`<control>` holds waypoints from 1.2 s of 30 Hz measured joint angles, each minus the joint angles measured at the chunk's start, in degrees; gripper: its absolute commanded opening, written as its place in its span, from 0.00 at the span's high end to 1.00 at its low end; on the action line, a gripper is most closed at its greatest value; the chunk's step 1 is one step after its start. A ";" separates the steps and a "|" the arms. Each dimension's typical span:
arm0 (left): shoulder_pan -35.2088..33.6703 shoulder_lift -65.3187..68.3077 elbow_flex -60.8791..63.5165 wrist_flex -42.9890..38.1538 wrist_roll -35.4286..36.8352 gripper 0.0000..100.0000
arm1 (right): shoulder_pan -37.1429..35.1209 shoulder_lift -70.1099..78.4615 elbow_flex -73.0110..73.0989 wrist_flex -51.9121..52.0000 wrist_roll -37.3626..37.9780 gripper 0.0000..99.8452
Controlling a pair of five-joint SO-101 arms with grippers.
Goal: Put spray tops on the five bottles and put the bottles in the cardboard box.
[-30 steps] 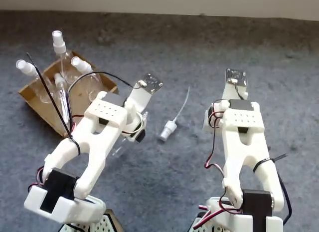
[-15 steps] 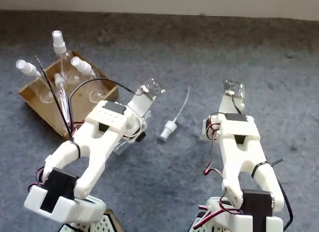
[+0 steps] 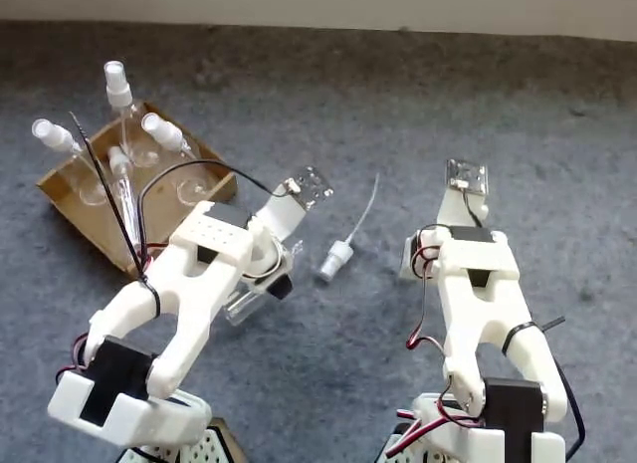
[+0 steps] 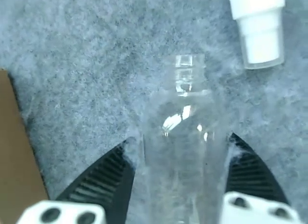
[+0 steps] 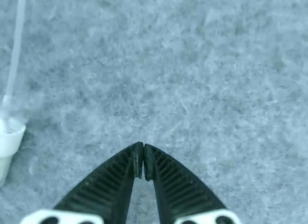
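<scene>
A clear, uncapped bottle (image 4: pixel 180 132) lies low over the carpet with my left gripper (image 4: pixel 180 142) part open around its body; its open neck points toward a loose white spray top (image 4: pixel 257 31). In the high view the bottle (image 3: pixel 244 302) pokes out under the left arm, and the spray top (image 3: pixel 336 259) with its thin tube lies between the two arms. My right gripper (image 5: pixel 142 161) is shut on nothing, just above the carpet, and the spray top (image 5: pixel 8 137) is off to its side. Several capped bottles (image 3: pixel 117 80) stand in the cardboard box (image 3: pixel 70 199).
The box sits at the far left on grey carpet. A black cable (image 3: pixel 105 184) arcs from the left arm over the box. Open carpet stretches to the right and behind the arms up to the pale wall edge.
The left arm's wrist has swung a little right and toward the front with the bottle. The right arm came down slightly a second ago and has kept still since.
</scene>
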 measured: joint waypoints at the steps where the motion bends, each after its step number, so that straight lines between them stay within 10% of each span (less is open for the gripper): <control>1: 0.00 0.00 0.00 0.00 -1.67 0.75 | 0.00 0.00 0.00 0.00 0.00 0.99; 29: -0.09 21.45 -27.78 22.59 -9.32 0.76 | 0.00 0.00 0.00 0.00 0.00 0.99; 36: 0.18 22.07 -27.78 22.68 -9.41 0.96 | 0.00 0.00 0.00 0.00 0.00 0.99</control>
